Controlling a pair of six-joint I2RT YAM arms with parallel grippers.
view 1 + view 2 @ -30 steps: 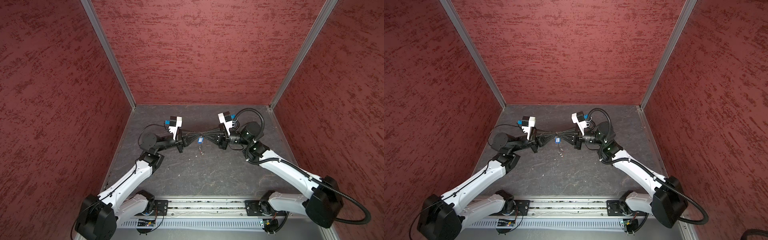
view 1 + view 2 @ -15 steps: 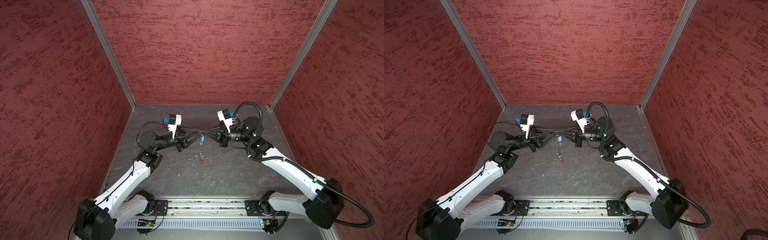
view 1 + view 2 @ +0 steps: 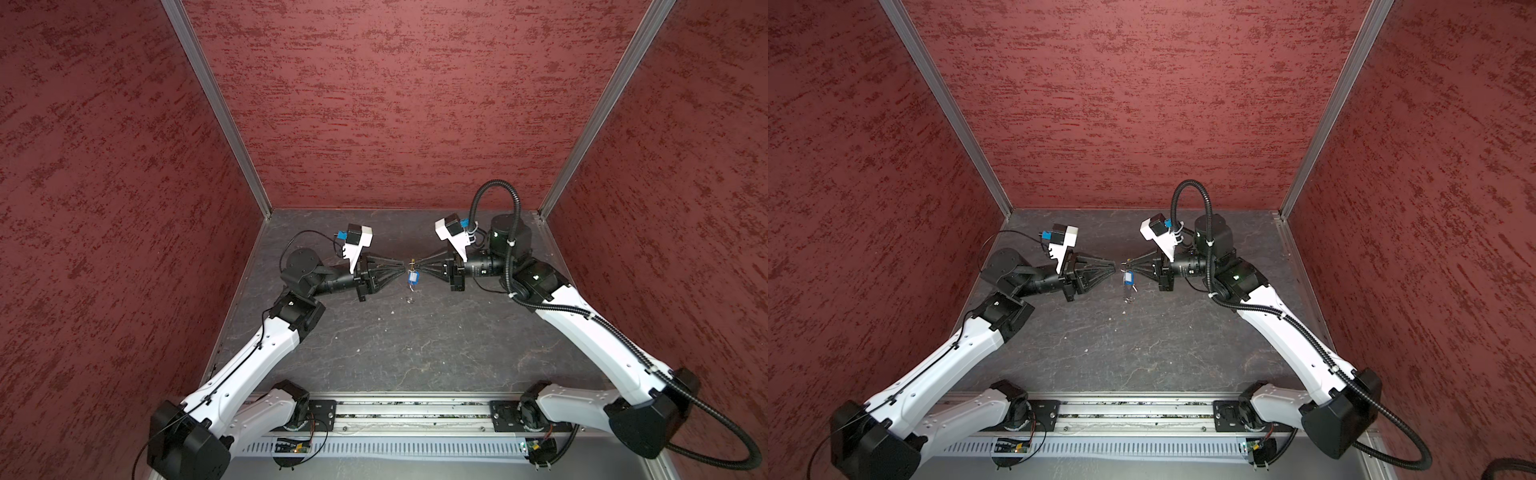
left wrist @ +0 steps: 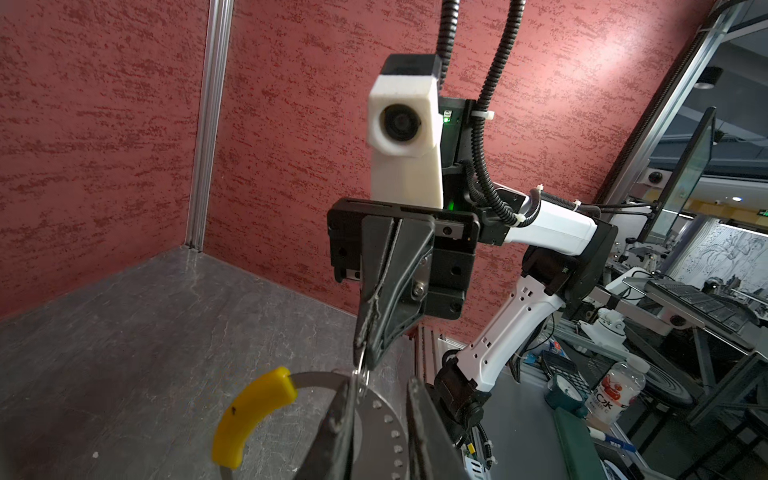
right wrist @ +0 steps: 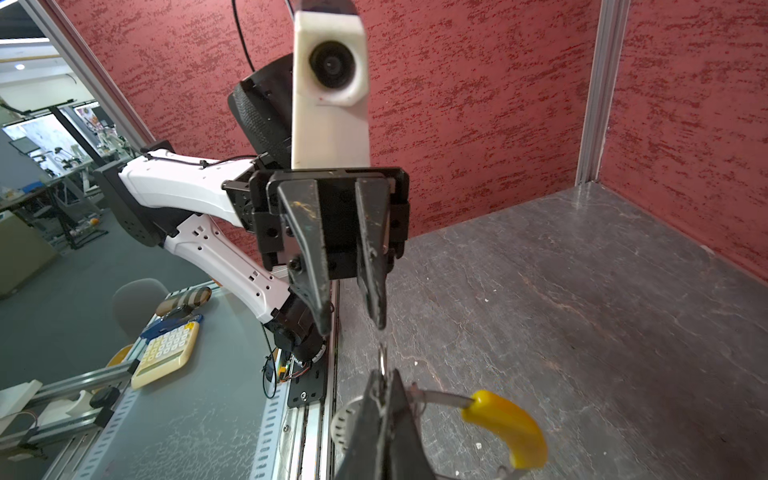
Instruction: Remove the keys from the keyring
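Keyring [image 5: 505, 426] hangs mid-air, pinched in the closed right gripper [image 4: 360, 362], blue key [image 3: 412, 277] dangling below; left gripper [image 5: 353, 326] open and empty, likely must grab that key next and work it off.

This is looking like a robotics lab. Red textured panels [image 3: 374, 104], framed by aluminium posts [image 3: 217, 108], are boxing in the grey worktop [image 3: 415, 345] under the left pincer [image 3: 402, 267] and the right pincer [image 3: 418, 266], and a slotted rail [image 3: 407, 415] well behind both is carrying the arm bases [image 3: 291, 403]. Behind the right pincer an open room is showing: a monitor [image 4: 685, 174], a keyboard [image 4: 698, 299], a drinks bottle [image 4: 615, 390], cluttered benches [image 4: 648, 311]. Behind the left pincer a cream calculator [image 5: 166, 353] is lying on a grey table [image 5: 199, 415], with more workbenches [image 5: 62, 195] standing beyond under a ceiling light [image 5: 19, 66].
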